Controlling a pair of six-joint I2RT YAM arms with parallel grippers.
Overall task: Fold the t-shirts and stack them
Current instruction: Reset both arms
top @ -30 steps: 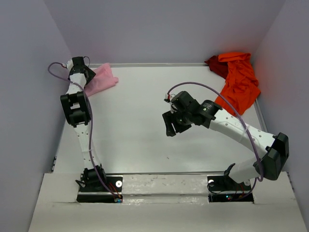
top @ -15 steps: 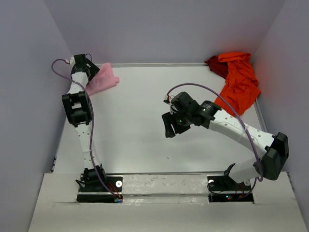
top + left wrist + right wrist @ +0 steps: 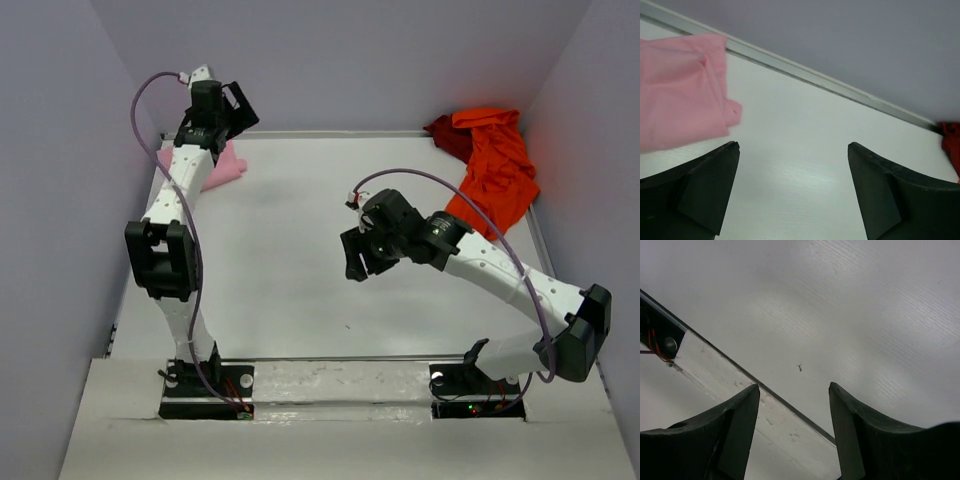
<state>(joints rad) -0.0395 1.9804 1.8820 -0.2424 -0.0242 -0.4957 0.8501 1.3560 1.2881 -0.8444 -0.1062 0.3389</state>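
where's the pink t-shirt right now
In the top view the pink t-shirt lies at the far left corner of the table, partly hidden by the left arm. The open left gripper hovers near it, holding nothing.

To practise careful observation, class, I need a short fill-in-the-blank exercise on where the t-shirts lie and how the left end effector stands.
1. The pink t-shirt lies at the far ____ corner of the table.
2. The orange-red t-shirt lies at the far ____ corner.
3. The left end effector has its jaws ____ and holds nothing.
Missing words: left; right; open.
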